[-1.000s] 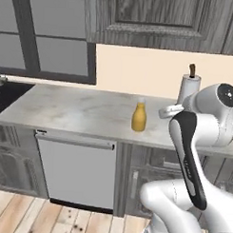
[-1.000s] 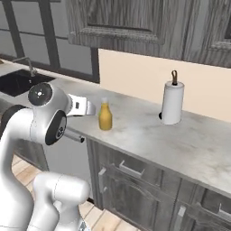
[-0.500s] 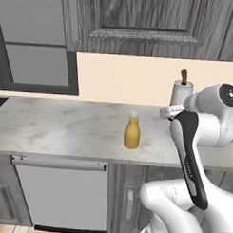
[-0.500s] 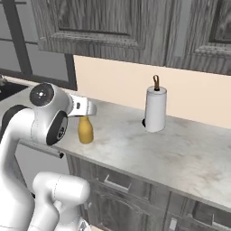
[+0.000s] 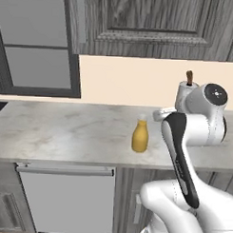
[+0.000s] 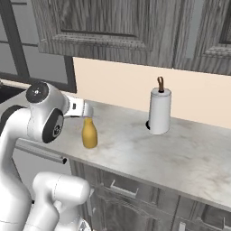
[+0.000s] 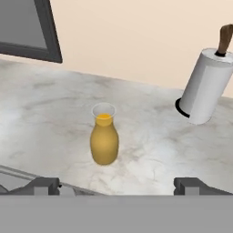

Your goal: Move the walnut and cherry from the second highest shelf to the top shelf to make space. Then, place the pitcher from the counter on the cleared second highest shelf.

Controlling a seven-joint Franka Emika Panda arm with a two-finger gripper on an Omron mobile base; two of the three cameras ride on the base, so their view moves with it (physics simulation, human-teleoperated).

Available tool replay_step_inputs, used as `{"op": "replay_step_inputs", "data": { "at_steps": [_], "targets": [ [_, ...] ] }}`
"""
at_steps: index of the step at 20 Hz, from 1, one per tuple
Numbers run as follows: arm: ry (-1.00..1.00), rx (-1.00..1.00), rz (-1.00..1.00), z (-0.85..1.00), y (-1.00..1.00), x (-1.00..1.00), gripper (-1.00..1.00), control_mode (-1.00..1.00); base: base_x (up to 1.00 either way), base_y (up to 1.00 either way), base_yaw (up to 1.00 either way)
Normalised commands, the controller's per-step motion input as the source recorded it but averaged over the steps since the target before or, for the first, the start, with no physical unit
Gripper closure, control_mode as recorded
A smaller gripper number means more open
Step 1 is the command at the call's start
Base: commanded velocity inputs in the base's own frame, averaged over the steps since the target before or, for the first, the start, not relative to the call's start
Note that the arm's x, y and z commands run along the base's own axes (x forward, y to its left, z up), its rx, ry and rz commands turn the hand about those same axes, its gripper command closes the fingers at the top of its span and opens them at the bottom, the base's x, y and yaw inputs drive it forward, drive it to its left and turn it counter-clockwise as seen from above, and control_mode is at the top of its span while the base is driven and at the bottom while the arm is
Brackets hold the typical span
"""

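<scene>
Hand view is showing me the yellow-orange bottle-shaped pitcher (image 7: 104,142) standing upright on the pale grey marbled stone counter (image 7: 54,113), its glossy rounded belly narrowing to a paler, translucent neck with an open round mouth. It is sitting near the counter's front edge, well clear of the beige back wall (image 7: 136,36). My gripper (image 7: 116,185) is hanging back from it, my two small dark fingertips (image 7: 45,185) standing wide apart with nothing between them; the pitcher is appearing above the gap, closer to my left tip, and I am touching nothing.

Toward the counter's back edge, the tall white cylindrical paper towel roll (image 7: 205,86) is standing on a dark round base, a brown strap loop topping its spindle, well apart from the pitcher.

In the left base view, the pitcher (image 5: 140,137) is sitting just ahead of my white arm, above the cabinet right of the flat grey dishwasher front (image 5: 65,197). Dark grey wood-grain wall cabinets (image 6: 113,27) are hanging over the counter in the right base view, with the pitcher (image 6: 89,133) beside my wrist.
</scene>
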Motion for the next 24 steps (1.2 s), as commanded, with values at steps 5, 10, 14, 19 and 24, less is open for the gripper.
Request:
{"op": "replay_step_inputs", "data": {
  "at_steps": [5,10,14,19,24],
  "targets": [
    [0.24,0.0,-0.04,-0.39,0.07,0.11,-1.0,-1.0,0.0,0.0,0.0],
    [0.07,0.0,0.0,-0.41,0.0,0.22,-1.0,-1.0,0.0,0.0,0.0],
    [-0.11,0.0,0.0,-0.42,0.0,0.24,-1.0,-1.0,0.0,0.0,0.0],
    [-0.14,0.0,0.0,-0.4,0.02,0.33,-1.0,-1.0,0.0,0.0,0.0],
    [0.0,0.03,0.0,-0.21,0.08,0.35,-1.0,-1.0,0.0,0.0,0.0]
  ]
}}
